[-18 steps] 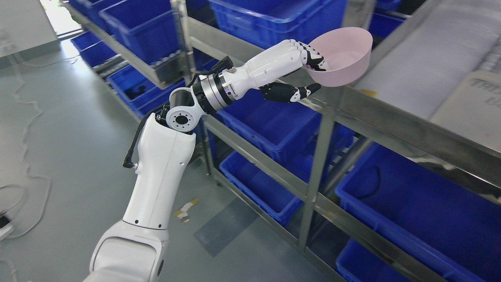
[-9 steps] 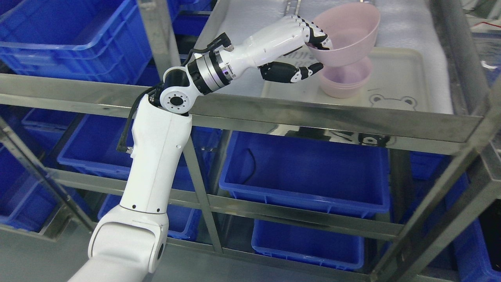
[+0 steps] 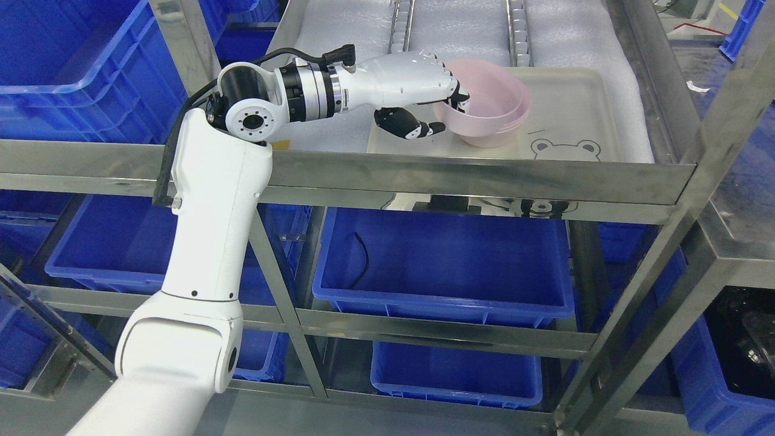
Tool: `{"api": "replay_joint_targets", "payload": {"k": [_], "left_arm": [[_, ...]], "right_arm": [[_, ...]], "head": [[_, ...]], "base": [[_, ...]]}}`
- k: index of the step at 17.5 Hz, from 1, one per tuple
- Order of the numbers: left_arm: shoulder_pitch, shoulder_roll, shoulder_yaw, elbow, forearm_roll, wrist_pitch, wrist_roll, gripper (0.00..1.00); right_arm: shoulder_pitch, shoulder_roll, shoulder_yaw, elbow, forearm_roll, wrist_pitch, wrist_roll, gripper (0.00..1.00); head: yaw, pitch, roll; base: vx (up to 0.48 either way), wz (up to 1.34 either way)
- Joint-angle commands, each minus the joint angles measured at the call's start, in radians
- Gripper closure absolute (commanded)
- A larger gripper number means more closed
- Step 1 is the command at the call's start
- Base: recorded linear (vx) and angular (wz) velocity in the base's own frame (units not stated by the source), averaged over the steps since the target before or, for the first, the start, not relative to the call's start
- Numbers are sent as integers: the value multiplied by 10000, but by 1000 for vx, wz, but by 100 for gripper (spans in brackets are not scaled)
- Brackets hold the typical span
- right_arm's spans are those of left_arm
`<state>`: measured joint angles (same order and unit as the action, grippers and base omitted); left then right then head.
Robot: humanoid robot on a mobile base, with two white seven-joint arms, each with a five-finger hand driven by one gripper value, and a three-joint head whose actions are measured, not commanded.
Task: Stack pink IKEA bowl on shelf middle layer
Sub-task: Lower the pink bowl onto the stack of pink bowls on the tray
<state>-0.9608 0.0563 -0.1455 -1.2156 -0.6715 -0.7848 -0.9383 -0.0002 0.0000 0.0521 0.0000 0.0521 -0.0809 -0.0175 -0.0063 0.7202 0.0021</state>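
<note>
The white left arm enters from the lower left and reaches over the front rail of the stainless steel shelf (image 3: 460, 178). The left hand (image 3: 424, 100) pinches the near rim of the pink plastic bowl (image 3: 490, 100): its fingers (image 3: 457, 97) hook over the rim into the bowl, and the black thumb (image 3: 408, 126) sits below, outside the wall. The bowl sits nested, slightly tilted, in a second pink plastic bowl (image 3: 493, 136). The lower bowl rests on the cream rectangular tray with a bear outline (image 3: 575, 115). The tray lies on white foam sheeting (image 3: 460, 30) covering the shelf level. Blue plastic bins (image 3: 448, 266) occupy the levels beneath and the racks to the left.
</note>
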Motion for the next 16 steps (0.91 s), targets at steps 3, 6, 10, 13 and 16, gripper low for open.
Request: {"api": "replay_joint_targets", "payload": {"k": [3,6,10,13,16], "left_arm": [[-547,-223,228,848,-830,-6,1191,98],[-378,-388,-154,1293,-1490,-6,1589,98],[-378,-388,-785,1817,-2148,-6,1943,98],[-378,-388,-861,1984,-2197,-6,2859,97],[-348,-388,-1122,1970,-2228,-6,2941,97]], "right_arm": [[32,-175,0,-175,0,-4,-9,0],[33,-175,0,-175,0,-4,-9,0],[32,-175,0,-175,0,-4,-9,0],[32,-175,0,-175,0,-4,-9,0],[32,-175,0,-175,0,-4,-9,0]], "head": [[0,0,0],[0,-2,0],[0,-2,0],[0,-1,0],[0,-2,0]], "base": [[20,31],[24,-73],[18,-78],[30,-27],[23,-119]]}}
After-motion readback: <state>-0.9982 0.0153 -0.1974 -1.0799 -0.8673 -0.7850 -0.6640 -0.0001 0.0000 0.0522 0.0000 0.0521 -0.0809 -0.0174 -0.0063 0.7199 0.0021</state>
